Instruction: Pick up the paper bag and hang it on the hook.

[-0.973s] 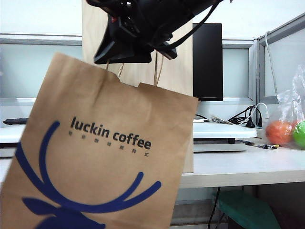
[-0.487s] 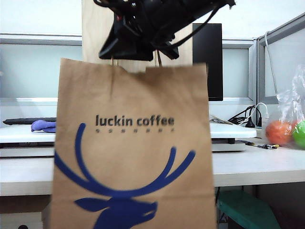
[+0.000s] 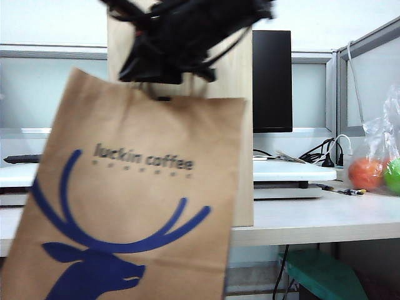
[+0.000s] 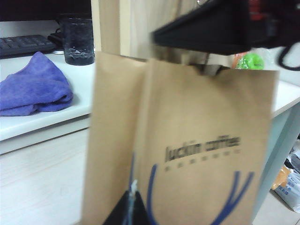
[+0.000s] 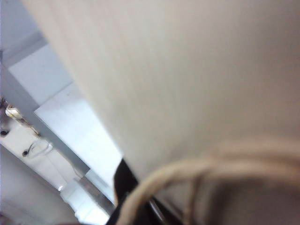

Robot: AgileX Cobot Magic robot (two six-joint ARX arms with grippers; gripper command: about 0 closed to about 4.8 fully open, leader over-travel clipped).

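Observation:
The brown paper bag (image 3: pixel 137 206) with "luckin coffee" lettering and a blue deer hangs tilted in the air in front of the light wood-grain board (image 3: pixel 242 94). My right gripper (image 3: pixel 159 76), blurred by motion, is shut on the bag's twisted handles at the top. In the right wrist view the handle loop (image 5: pixel 187 171) curves just in front of the board (image 5: pixel 187 70). The left wrist view shows the bag (image 4: pixel 197 140) under the right gripper (image 4: pixel 220 30). My left gripper (image 4: pixel 133 206) is shut and holds nothing, low and in front of the bag. The hook is hidden.
A clear plastic bag of orange and green fruit (image 3: pixel 378 169) rests on the table at the right. A black monitor (image 3: pixel 272 81) stands behind the board on the white table (image 3: pixel 312 219). A purple cloth (image 4: pixel 33 91), a dark glass (image 4: pixel 78 41) and a keyboard (image 4: pixel 23 44) lie on the left.
The bag swung right and hung square half a second ago, and has swung back left into a tilt. The right gripper has shifted slightly and is blurred.

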